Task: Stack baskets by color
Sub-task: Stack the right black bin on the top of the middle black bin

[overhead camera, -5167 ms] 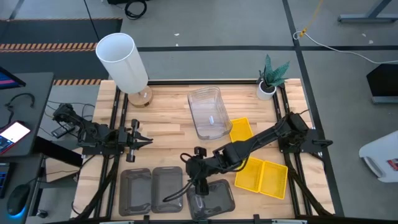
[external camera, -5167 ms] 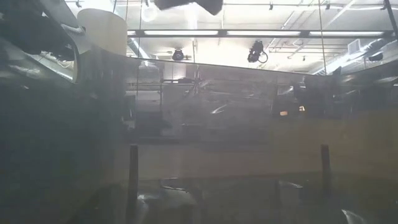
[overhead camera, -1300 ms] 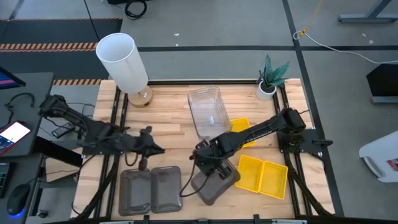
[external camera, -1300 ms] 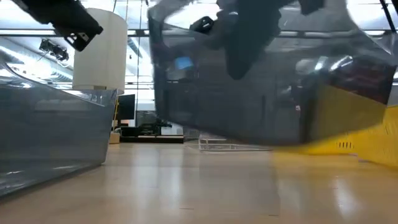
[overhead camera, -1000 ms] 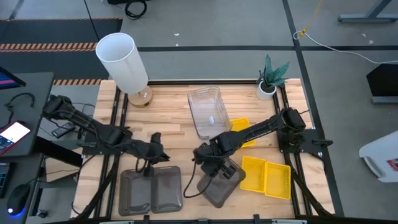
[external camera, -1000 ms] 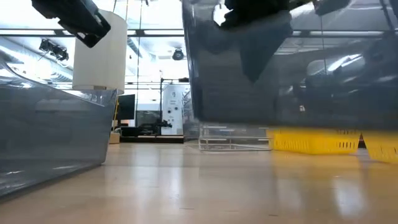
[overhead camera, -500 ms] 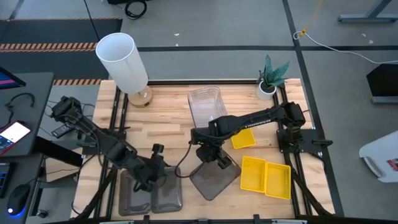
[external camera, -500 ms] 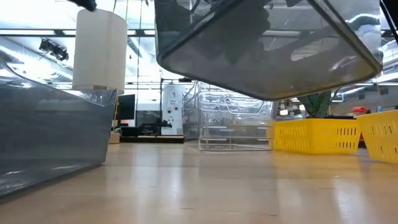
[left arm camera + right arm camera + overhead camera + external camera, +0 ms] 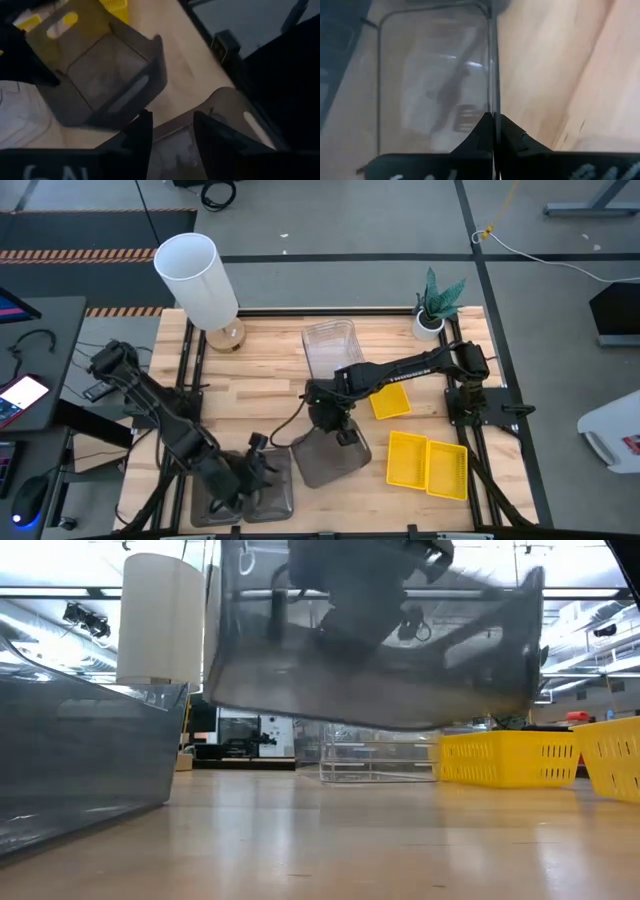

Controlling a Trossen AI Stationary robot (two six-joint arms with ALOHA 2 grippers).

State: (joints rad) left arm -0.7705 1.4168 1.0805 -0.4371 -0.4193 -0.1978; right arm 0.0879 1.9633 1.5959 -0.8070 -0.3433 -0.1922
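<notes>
Two fingers of the right gripper (image 9: 337,429) are pinched on the rim of a smoky grey basket (image 9: 328,457), holding it tilted clear of the table (image 9: 270,375). The left gripper (image 9: 262,470), fingers apart, hangs over two grey baskets (image 9: 240,492) at the near edge. Three yellow baskets (image 9: 428,463) lie to the right; clear baskets (image 9: 325,345) sit at the back.

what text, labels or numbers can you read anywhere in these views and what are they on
No text reads clearly anywhere.
White marks on the left gripper body at the left wrist view's edge: cut off, unreadable.
White marks on the right gripper body: cut off, unreadable.
Grey basket, yellow baskets, clear basket, lamp: no labels seen.
</notes>
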